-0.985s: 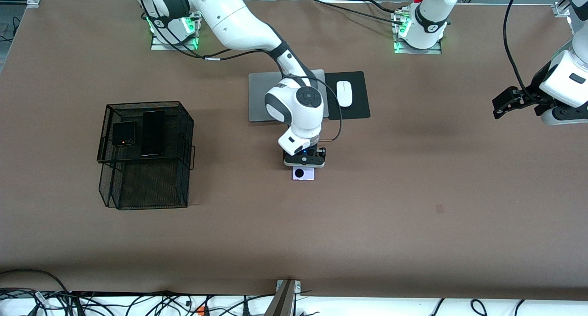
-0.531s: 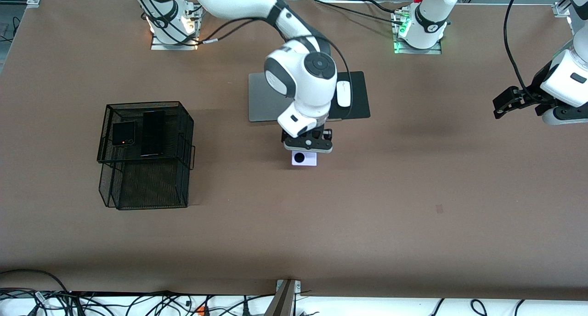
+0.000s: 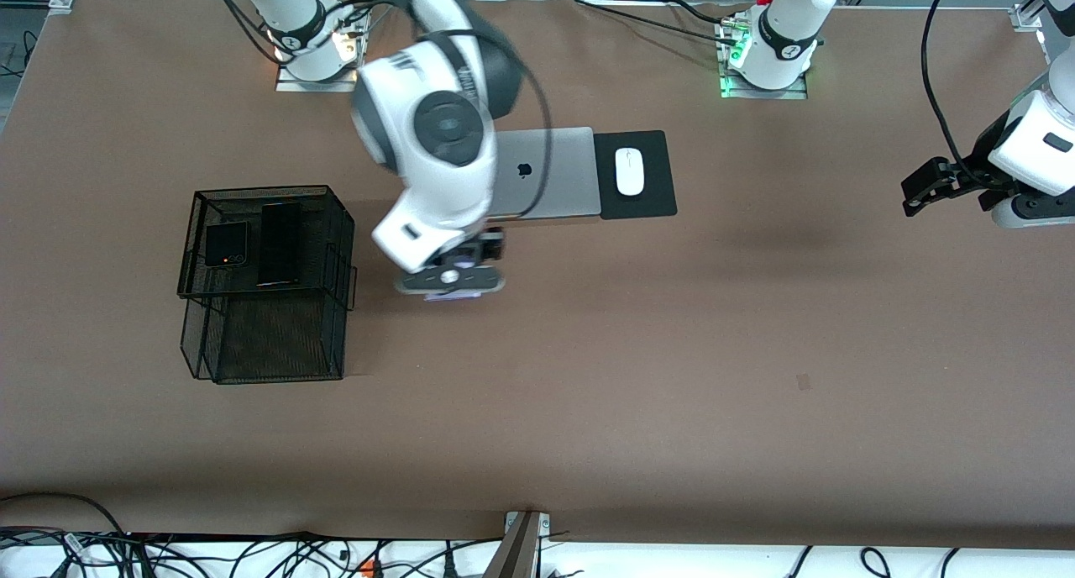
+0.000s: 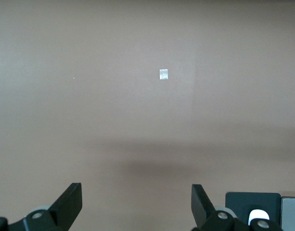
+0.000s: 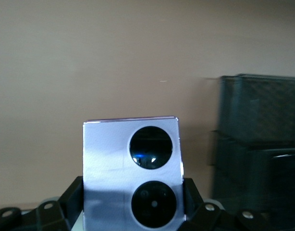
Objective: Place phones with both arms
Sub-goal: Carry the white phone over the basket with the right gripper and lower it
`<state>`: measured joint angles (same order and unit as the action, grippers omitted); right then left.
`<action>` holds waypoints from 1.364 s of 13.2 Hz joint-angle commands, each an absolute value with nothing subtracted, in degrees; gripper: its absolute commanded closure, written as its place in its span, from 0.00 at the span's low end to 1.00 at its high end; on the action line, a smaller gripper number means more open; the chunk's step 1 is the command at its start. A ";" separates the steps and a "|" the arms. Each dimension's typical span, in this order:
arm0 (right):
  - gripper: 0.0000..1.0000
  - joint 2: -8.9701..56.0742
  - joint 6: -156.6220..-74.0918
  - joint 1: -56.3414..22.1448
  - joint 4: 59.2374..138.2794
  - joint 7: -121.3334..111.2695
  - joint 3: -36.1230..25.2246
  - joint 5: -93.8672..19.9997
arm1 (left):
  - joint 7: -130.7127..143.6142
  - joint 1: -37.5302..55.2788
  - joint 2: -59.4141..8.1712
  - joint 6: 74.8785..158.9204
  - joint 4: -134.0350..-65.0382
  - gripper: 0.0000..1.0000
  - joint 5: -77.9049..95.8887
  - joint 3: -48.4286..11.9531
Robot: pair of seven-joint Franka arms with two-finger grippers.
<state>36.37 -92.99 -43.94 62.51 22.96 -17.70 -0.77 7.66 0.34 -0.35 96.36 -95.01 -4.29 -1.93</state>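
- Carried off from the middle of the table toward the right arm's end since a second ago: lilac-white flip phone [image 5: 131,173], lifted clear of the brown table [image 3: 672,376]
- Right gripper [image 3: 451,281] pinching that phone by its side edges, up in the air over bare table between black mesh tray [image 3: 336,225] and silver laptop [image 3: 546,175]
- Phone small and square, pale lilac face with two round black lenses [image 5: 151,147] one above the other; barely a lilac sliver showing under the gripper in the front view
- Black flip phone [image 3: 227,244] and slim black slab phone [image 3: 280,244] lying side by side on the tray's upper tier
- Left gripper [image 3: 924,187] waiting over the left arm's end of the table, fingers [image 4: 70,202] spread wide, holding nothing
- White mouse [image 3: 629,171] on a black pad beside the laptop
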 commanded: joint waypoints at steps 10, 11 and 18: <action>0.54 28.02 -119.77 -37.27 95.19 -25.83 -39.37 -21.34 | 8.17 0.18 -0.70 95.10 -93.69 0.00 -4.75 -2.02; 0.54 30.13 -122.14 -37.00 95.01 -27.14 -39.37 -23.62 | 8.17 0.18 -0.62 95.10 -93.69 0.00 -4.75 -2.02; 0.54 43.14 -131.66 -35.33 94.83 -35.95 -39.20 -41.74 | 8.17 -0.70 -0.62 95.27 -93.78 0.00 -4.66 -2.02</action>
<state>41.30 -131.17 -35.99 96.03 -34.25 -39.41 -38.82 7.85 -0.19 -0.35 96.25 -94.94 -4.29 -1.67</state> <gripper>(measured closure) 0.145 0.000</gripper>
